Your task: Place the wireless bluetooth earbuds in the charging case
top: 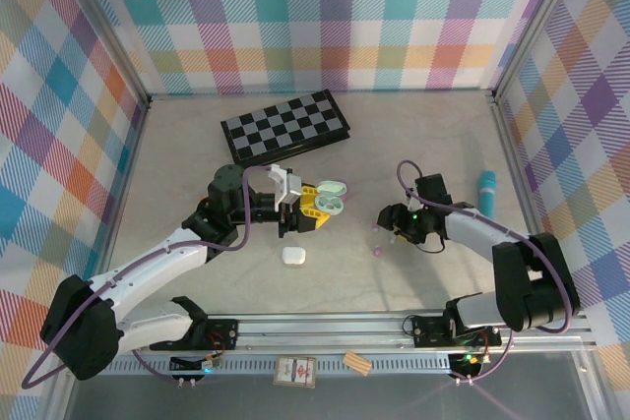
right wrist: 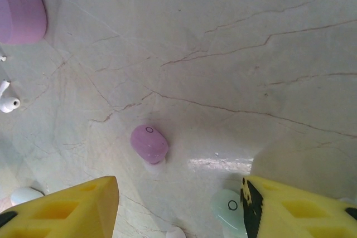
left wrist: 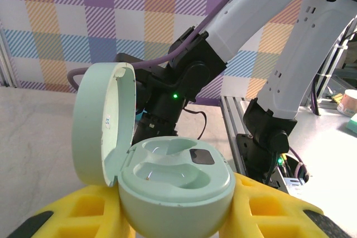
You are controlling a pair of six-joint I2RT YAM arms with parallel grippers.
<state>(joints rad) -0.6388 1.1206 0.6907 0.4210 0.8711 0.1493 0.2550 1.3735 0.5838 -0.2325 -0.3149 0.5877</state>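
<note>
Lilac glossy plastic earbud (right wrist: 149, 144) on worktop (right wrist: 251, 54) below released right gripper (right wrist: 178, 196), mint-green glossy earbud (right wrist: 227, 207) beside 1 finger (right wrist: 290, 210), left gripper (left wrist: 175, 215) grasping open mint-green case (left wrist: 173, 179)

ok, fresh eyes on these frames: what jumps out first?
The open mint-green case, clamped in the left gripper at the centre of the scene, lid flipped up and both wells empty. Then the right gripper, jaws apart, hovering over a lilac earbud lying on the table, with a mint earbud beside one finger.
</note>
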